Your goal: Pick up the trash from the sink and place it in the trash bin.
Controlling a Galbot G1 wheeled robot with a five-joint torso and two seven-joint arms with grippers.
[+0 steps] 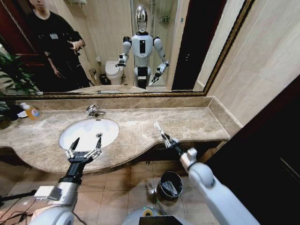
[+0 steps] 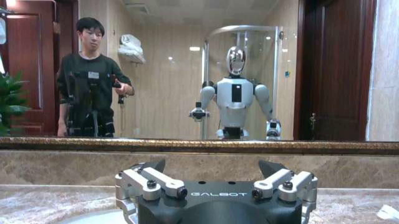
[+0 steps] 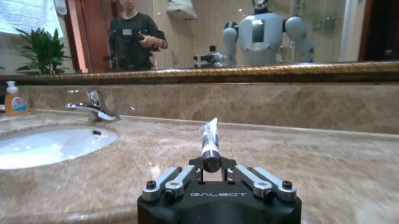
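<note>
Right gripper [image 1: 167, 139]: clamping upright white-blue tube [image 3: 209, 138] over beige marble countertop [image 1: 187, 123]. Left gripper [image 1: 85, 143]: hovering spread apart above white oval sink [image 1: 89, 132].

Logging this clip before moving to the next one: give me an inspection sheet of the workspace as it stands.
Surface: beige marble countertop, dry-looking, around the white sink.
Job's things: one white-blue tube held in the right end effector; trash bin on the floor tiles, something pale inside.
Clutter: orange-yellow bottle at the counter's left end.
Grippers: left end effector open, over the sink's near rim; right end effector shut on the tube, over the counter's front edge.
Cables: dark leads on the floor at lower left.
Surroundings: wall mirror, chrome faucet, plant.
</note>
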